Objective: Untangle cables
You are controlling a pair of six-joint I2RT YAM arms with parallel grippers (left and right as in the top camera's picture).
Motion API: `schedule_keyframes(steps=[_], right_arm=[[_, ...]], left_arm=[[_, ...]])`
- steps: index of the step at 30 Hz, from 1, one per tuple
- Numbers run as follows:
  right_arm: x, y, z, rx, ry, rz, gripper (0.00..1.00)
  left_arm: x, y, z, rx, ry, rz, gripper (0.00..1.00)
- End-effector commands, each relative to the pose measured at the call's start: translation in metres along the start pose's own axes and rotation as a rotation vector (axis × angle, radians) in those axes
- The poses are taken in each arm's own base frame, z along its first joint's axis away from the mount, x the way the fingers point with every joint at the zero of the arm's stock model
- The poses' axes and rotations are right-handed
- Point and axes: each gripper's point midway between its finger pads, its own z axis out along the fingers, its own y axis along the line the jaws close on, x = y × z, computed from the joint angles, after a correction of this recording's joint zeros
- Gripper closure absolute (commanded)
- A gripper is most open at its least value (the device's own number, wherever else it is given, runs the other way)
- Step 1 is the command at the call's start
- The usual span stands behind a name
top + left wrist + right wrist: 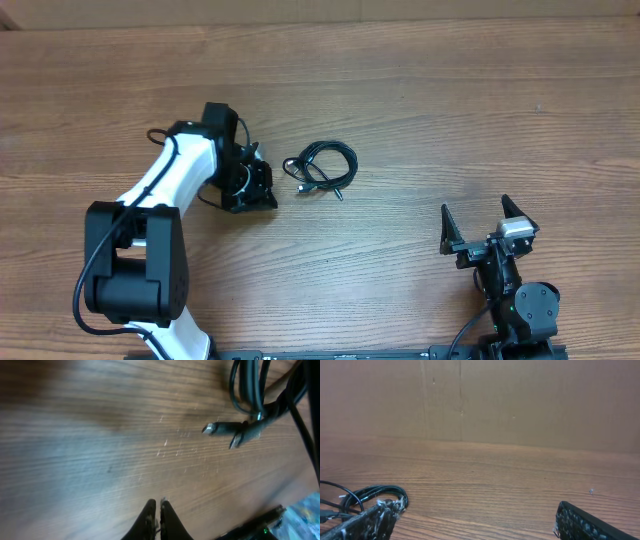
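Note:
The cables [322,168] lie as one small bunch of thin black loops on the wooden table, just right of my left gripper [262,192]. In the left wrist view the bunch [251,395] fills the upper right, with two silver-tipped plugs [212,428] pointing left. My left gripper [157,506] is shut, its tips pressed together with nothing between them, well short of the plugs. My right gripper [478,222] stands wide open near the front right, far from the bunch. In the right wrist view my right gripper [472,525] frames bare wood, with a loop of the cables [384,493] behind its left finger.
A brown cardboard wall [520,400] stands along the table's far edge. The white and black left arm [165,200] reaches across the left side of the table. The arms' mounting rail [340,354] runs along the front edge.

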Motion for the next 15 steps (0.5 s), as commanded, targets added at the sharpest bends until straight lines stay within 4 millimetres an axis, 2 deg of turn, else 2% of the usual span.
schedule_keyframes(steps=[1, 7, 15], right_arm=[[0.002, -0.001, 0.0, 0.005, -0.002, -0.004, 0.0], [0.002, -0.001, 0.0, 0.005, -0.002, -0.004, 0.0], [0.002, -0.001, 0.0, 0.005, -0.002, -0.004, 0.0]], left_arm=[[0.005, -0.004, 0.02, 0.006, 0.004, -0.021, 0.93], [-0.003, -0.02, 0.043, 0.024, -0.063, 0.097, 0.95], [-0.009, -0.021, 0.058, -0.108, -0.138, 0.186, 0.94]])
